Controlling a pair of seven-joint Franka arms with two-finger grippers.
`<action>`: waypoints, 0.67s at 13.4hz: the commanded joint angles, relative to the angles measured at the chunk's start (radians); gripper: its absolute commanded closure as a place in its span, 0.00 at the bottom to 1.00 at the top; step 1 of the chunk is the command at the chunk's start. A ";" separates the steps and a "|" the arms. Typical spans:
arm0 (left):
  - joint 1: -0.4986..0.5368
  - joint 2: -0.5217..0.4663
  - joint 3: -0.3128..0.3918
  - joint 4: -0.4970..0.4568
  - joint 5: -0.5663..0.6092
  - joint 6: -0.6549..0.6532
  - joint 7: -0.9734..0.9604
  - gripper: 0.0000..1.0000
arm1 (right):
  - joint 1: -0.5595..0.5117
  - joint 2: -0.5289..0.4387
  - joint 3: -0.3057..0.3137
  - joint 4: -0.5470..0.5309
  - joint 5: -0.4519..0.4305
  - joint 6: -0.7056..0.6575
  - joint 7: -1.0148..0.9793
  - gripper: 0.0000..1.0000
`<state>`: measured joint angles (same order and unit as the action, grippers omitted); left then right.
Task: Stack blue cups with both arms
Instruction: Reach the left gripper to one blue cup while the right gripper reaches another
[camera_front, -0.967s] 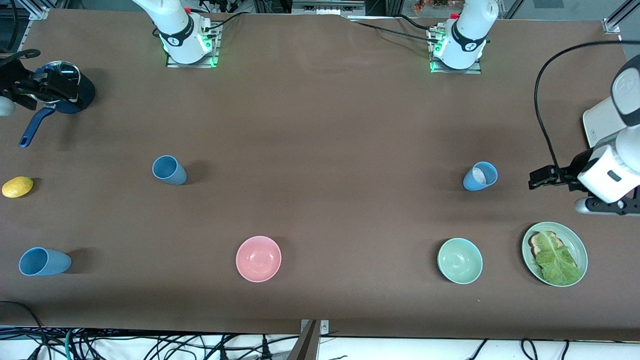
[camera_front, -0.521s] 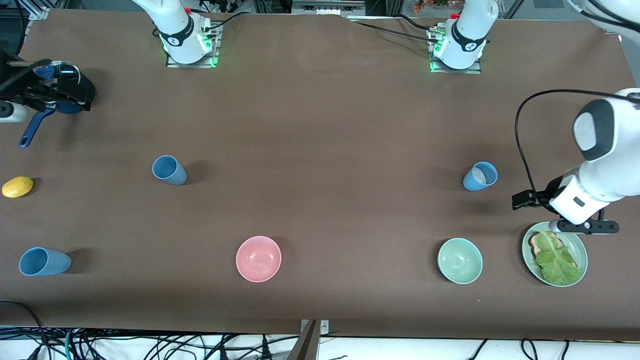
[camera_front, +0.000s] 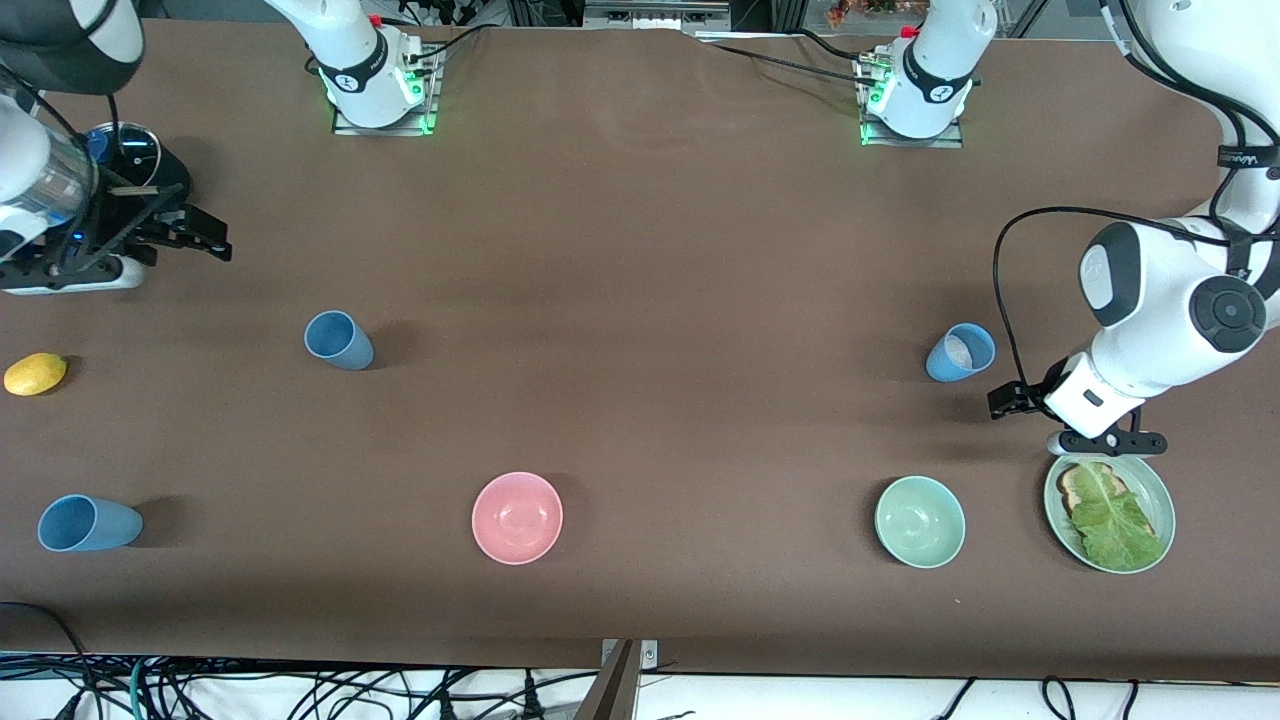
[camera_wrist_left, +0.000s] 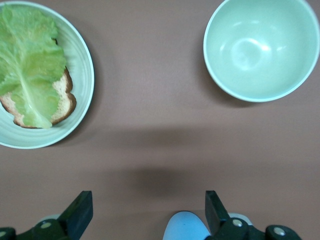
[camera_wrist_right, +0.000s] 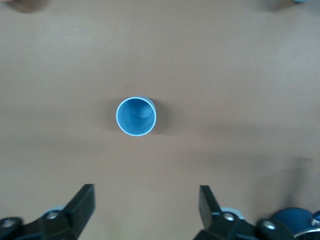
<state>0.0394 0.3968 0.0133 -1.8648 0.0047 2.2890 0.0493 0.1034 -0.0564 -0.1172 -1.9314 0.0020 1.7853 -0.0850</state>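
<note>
Blue matte tumblers stand apart, one (camera_front: 88, 523) nearest, two (camera_front: 338, 340) (camera_front: 960, 352) farther; the left gripper (camera_front: 1003, 402) and right gripper (camera_front: 205, 243), fingers spread, risk tipping cups if they descend off-centre.

Bench (camera_front: 640, 300): plain brown.
Three blue cups (camera_front: 338, 340) (camera_front: 88, 523) (camera_front: 960, 352): matte light blue; the one beside the black left hand (camera_front: 1003, 400) whitish inside.
Bowls: one pink (camera_front: 517, 517), one mint green (camera_front: 920, 521).
Plate (camera_front: 1155, 490): pale green, bearing green lettuce (camera_front: 1115, 520) on brown-crusted bread (camera_front: 1076, 485).
Lemon (camera_front: 35, 373): yellow.
Pot (camera_front: 165, 165) under the black right hand (camera_front: 200, 238): dark blue.
</note>
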 joint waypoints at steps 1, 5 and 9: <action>0.008 -0.081 0.001 -0.100 0.021 0.030 0.026 0.01 | -0.001 -0.060 -0.009 -0.173 -0.014 0.136 -0.015 0.43; 0.010 -0.121 0.001 -0.206 0.034 0.113 0.027 0.01 | -0.001 -0.048 -0.013 -0.317 -0.020 0.328 -0.015 0.51; 0.008 -0.131 0.001 -0.264 0.035 0.162 0.029 0.01 | -0.001 0.039 -0.013 -0.330 -0.020 0.451 -0.015 0.51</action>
<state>0.0459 0.3070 0.0133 -2.0606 0.0181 2.4043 0.0637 0.1034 -0.0530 -0.1258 -2.2522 -0.0076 2.1715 -0.0859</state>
